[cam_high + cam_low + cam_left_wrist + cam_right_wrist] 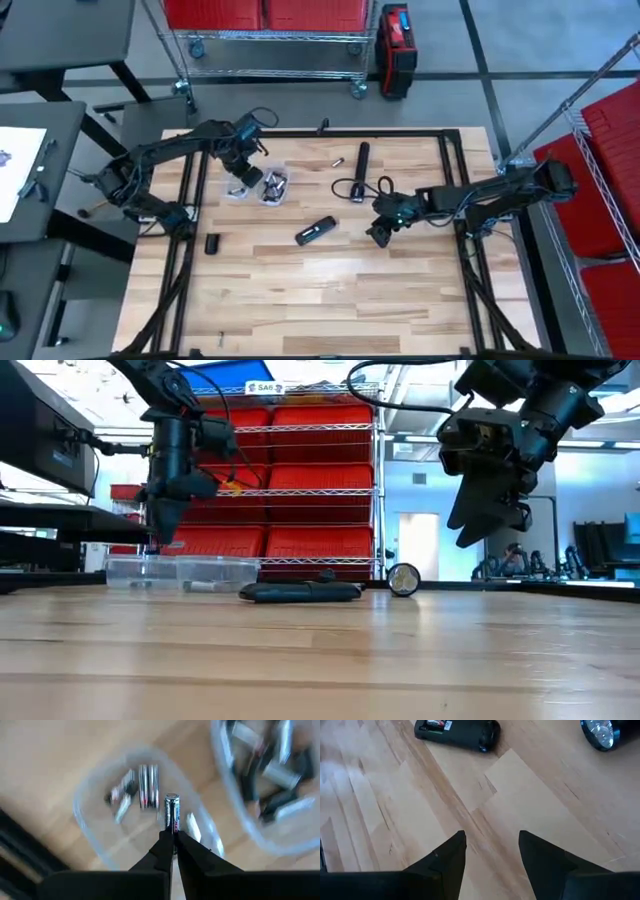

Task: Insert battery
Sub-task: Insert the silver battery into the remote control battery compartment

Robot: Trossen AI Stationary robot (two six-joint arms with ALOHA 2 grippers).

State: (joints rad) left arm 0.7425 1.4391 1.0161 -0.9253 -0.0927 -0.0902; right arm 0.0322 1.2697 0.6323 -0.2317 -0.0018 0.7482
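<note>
My left gripper (173, 836) hangs above a clear plastic tub (90, 820) holding loose batteries, at the table's far left (243, 178), and is shut on one battery (172, 812). A second tub (260, 775) with more batteries stands beside it. A black battery holder (315, 231) lies flat mid-table; the right wrist view shows batteries in its open side (435, 726). My right gripper (492, 850) hovers open above bare wood to the holder's right (383, 232). A black flashlight (361, 170) lies on the table beyond. My left gripper pinches the battery's upper end between its two fingertips, coming from above and pointing down. The battery stands out past the fingertips in line with them, lifted clear above the tub.
A loose battery (337, 162) lies on the wood at the far middle. A small black block (212, 243) sits near the left rail. Black frame rails (450, 180) edge the table. Bare wood spreads toward the near edge.
</note>
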